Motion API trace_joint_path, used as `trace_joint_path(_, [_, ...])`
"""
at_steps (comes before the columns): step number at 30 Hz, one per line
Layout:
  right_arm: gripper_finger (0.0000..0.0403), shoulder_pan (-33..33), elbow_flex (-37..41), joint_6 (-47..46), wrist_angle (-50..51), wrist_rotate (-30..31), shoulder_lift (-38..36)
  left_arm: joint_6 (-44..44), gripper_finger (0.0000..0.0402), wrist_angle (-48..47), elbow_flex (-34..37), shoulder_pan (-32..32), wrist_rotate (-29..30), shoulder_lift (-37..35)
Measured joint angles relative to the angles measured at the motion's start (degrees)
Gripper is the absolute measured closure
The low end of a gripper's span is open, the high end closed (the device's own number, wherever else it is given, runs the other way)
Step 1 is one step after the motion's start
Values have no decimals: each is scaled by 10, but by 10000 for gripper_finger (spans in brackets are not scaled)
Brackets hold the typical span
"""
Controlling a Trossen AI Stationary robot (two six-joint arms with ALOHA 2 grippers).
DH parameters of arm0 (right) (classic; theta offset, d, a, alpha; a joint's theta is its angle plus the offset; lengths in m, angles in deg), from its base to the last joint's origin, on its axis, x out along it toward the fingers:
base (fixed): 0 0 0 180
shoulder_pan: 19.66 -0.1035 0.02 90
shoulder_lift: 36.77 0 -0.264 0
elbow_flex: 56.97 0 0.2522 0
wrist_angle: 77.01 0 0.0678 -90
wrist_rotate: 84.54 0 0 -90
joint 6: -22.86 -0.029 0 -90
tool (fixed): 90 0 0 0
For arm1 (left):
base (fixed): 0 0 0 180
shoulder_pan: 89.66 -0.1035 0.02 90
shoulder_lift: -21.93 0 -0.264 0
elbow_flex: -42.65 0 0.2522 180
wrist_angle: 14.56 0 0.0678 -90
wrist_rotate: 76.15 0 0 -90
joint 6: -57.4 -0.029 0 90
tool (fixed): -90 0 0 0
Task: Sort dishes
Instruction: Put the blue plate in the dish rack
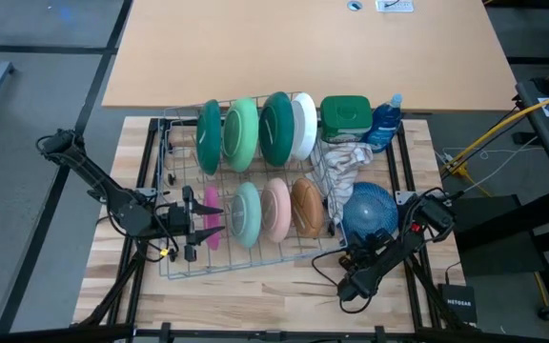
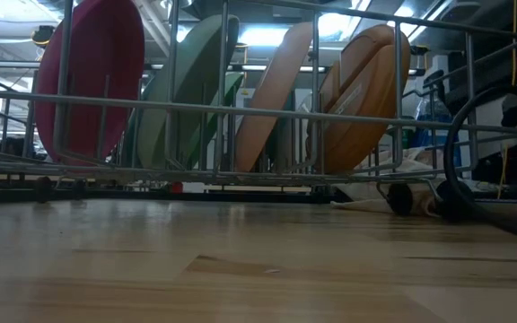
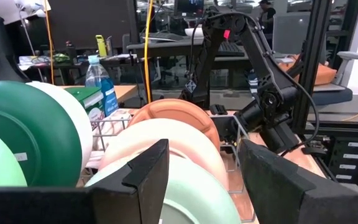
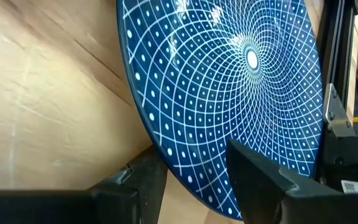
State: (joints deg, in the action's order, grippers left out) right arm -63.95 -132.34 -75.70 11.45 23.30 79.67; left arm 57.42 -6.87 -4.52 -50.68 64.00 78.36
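Observation:
A wire rack (image 1: pixel 174 262) holds upright plates. Its far row has a dark green (image 1: pixel 208 136), a light green (image 1: pixel 242 133), a second dark green (image 1: pixel 275 128) and a white plate (image 1: pixel 305 125). Its near row has a magenta (image 1: pixel 212 217), a pale teal (image 1: pixel 247 213), a pink (image 1: pixel 276 209) and a brown plate (image 1: pixel 306 207). My left gripper (image 1: pixel 201 227) is open at the rack's left end by the magenta plate; in its wrist view (image 3: pixel 204 162) the pale teal plate (image 3: pixel 185 193) shows between the fingers. My right gripper (image 1: pixel 355 250) is open around the rim of a navy patterned plate (image 1: pixel 368 214) just right of the rack. My right gripper has the navy plate's rim (image 4: pixel 185 165) between its two open fingers, one finger (image 4: pixel 260 177) over the patterned face and the other (image 4: pixel 138 186) behind the plate. The fingers come from the table's near side. The plate is tilted, its patterned face showing from above.
A green square-lidded tub (image 1: pixel 344 116), a blue bottle (image 1: pixel 385 124) and a beige-and-white cloth (image 1: pixel 343 164) sit at the rack's far right. Black frame rails (image 1: pixel 146 162) run along the board. Cables (image 1: pixel 465 157) lie at the right. Bare wood (image 1: pixel 255 295) lies along the near edge.

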Motion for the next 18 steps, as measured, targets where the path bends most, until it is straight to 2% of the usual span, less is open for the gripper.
trace_joint_path(10, [244, 0, 1, -1, -4, 7, 1, 0, 218, 1, 0, 0, 0, 0])
trace_joint_path(13, [278, 0, 1, -1, -5, 7, 2, 0, 218, 1, 0, 0, 0, 0])
trace_joint_path(18, [357, 1, 1, 17, 1, 27, 3, 0, 218, 1, 0, 0, 0, 0])
